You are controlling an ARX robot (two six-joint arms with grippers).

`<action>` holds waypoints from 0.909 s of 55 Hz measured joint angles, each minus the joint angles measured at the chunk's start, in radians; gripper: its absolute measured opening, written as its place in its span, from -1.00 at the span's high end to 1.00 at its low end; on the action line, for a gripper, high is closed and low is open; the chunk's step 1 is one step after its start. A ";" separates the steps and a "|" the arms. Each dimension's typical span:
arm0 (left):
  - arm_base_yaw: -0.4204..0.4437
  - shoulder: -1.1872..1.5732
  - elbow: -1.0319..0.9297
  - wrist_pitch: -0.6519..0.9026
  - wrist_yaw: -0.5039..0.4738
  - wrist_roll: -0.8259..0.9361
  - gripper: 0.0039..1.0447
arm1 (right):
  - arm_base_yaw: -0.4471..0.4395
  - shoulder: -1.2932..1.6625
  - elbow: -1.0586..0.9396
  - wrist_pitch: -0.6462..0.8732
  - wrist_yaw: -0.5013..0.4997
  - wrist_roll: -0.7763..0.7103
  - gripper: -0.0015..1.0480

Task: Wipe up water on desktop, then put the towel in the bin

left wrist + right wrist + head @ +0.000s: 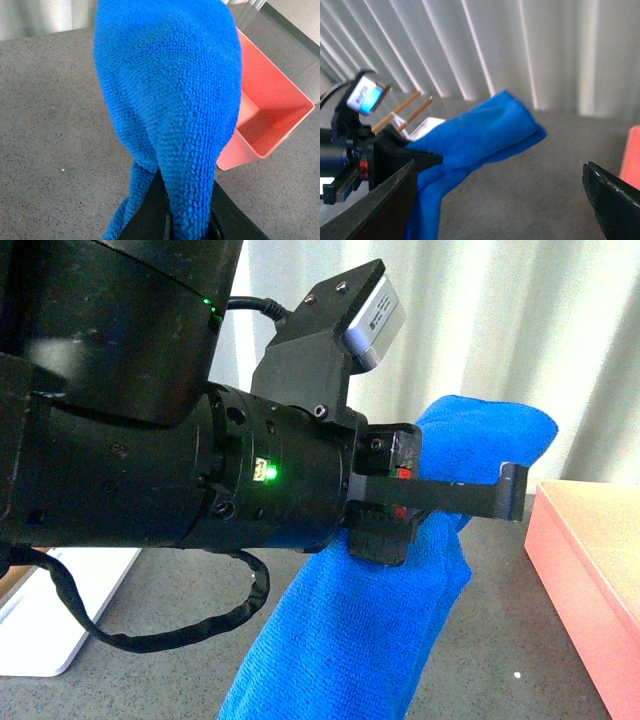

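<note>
Towel (pixel 400 590) is up in the air, bright blue and thick, pinched in the left claw (pixel 490 478), which is closed tight on its middle. One end sticks up and a long tail hangs down toward the dark speckled desktop (pixel 50 125). The pink bin (pixel 590 570) sits just to the right of the towel, and from the front it looks like the towel is beside the bin, not over it yet. Your right claw (pixel 498 200) is wide open with nothing in it, off to the side and facing the towel. I would say you are on the last part, carrying the towel to the bin. Watch out for a few things. If you let go now, the towel will likely drop on the desktop next to the bin. If you move across too low, the hanging tail could catch the bin's near wall (pixel 235 150) and push the bin away or tip it. If only part of the towel is over the bin when you open up, it could flop over the rim and slide out. The towel also fills most of the left wrist view, so trust the front view more.
</note>
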 joint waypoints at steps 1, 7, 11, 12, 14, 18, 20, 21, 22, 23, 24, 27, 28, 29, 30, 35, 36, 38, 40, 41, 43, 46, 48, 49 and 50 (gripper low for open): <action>-0.002 0.000 0.002 -0.002 -0.006 0.000 0.88 | 0.027 0.037 0.002 -0.010 -0.001 0.007 -0.87; -0.006 0.000 0.012 -0.018 -0.019 0.000 0.88 | 0.143 0.095 -0.011 -0.016 0.007 0.031 -0.87; -0.006 -0.001 0.017 -0.024 -0.024 -0.005 0.88 | 0.227 0.095 -0.029 0.011 0.025 0.030 -0.87; -0.005 -0.002 0.019 -0.026 -0.028 -0.008 0.88 | 0.239 0.095 -0.032 0.014 0.029 0.029 -0.87; -0.005 -0.002 0.023 -0.031 -0.036 -0.011 0.88 | 0.274 0.095 -0.038 0.025 0.040 0.026 -0.87; -0.005 -0.002 0.032 -0.044 -0.046 -0.015 0.88 | 0.347 0.105 -0.052 0.039 0.084 0.002 -0.87; -0.005 -0.002 0.037 -0.051 -0.055 -0.016 0.88 | 0.374 0.113 -0.057 0.037 0.104 -0.016 -0.87; -0.005 -0.002 0.039 -0.053 -0.060 -0.017 0.88 | 0.382 0.117 -0.059 0.037 0.109 -0.023 -0.87; -0.005 -0.002 0.040 -0.054 -0.063 -0.017 0.88 | 0.398 0.124 -0.063 0.038 0.117 -0.028 -0.87; -0.005 -0.002 0.043 -0.056 -0.067 -0.018 0.88 | 0.405 0.127 -0.064 0.039 0.122 -0.035 -0.87; -0.005 -0.002 0.045 -0.057 -0.069 -0.019 0.88 | 0.420 0.136 -0.068 0.039 0.134 -0.042 -0.87; -0.005 -0.002 0.052 -0.058 -0.069 -0.022 0.88 | 0.447 0.154 -0.074 0.039 0.158 -0.064 -0.87; -0.006 -0.002 0.054 -0.058 -0.069 -0.022 0.88 | 0.459 0.163 -0.077 0.040 0.180 -0.079 -0.87; -0.006 -0.002 0.058 -0.058 -0.069 -0.023 0.88 | 0.464 0.167 -0.079 0.041 0.187 -0.085 -0.87; -0.007 -0.002 0.061 -0.060 -0.070 -0.024 0.88 | 0.473 0.176 -0.082 0.043 0.201 -0.092 -0.87; -0.008 -0.002 0.077 -0.064 -0.072 -0.035 0.88 | 0.497 0.208 -0.098 0.068 0.233 -0.123 -0.87; -0.008 -0.002 0.079 -0.064 -0.072 -0.037 0.88 | 0.500 0.217 -0.101 0.077 0.233 -0.128 -0.87; -0.008 -0.002 0.082 -0.067 -0.073 -0.041 0.88 | 0.502 0.230 -0.106 0.094 0.229 -0.129 -0.87; -0.008 -0.002 0.085 -0.069 -0.072 -0.048 0.88 | 0.502 0.245 -0.108 0.116 0.227 -0.131 -0.87; -0.008 -0.002 0.086 -0.069 -0.072 -0.054 0.88 | 0.502 0.252 -0.108 0.123 0.227 -0.132 -0.87; -0.008 -0.002 0.087 -0.070 -0.073 -0.058 0.88 | 0.501 0.268 -0.108 0.146 0.227 -0.135 -0.87; -0.008 -0.002 0.089 -0.071 -0.073 -0.069 0.88 | 0.494 0.304 -0.106 0.196 0.214 -0.134 -0.87; -0.010 -0.003 0.091 -0.076 -0.073 -0.073 0.88 | 0.490 0.330 -0.100 0.221 0.215 -0.136 -0.87; -0.012 -0.003 0.091 -0.077 -0.073 -0.075 0.88 | 0.488 0.343 -0.095 0.231 0.212 -0.136 -0.87; -0.013 -0.003 0.092 -0.078 -0.072 -0.077 0.88 | 0.485 0.360 -0.086 0.243 0.203 -0.135 -0.87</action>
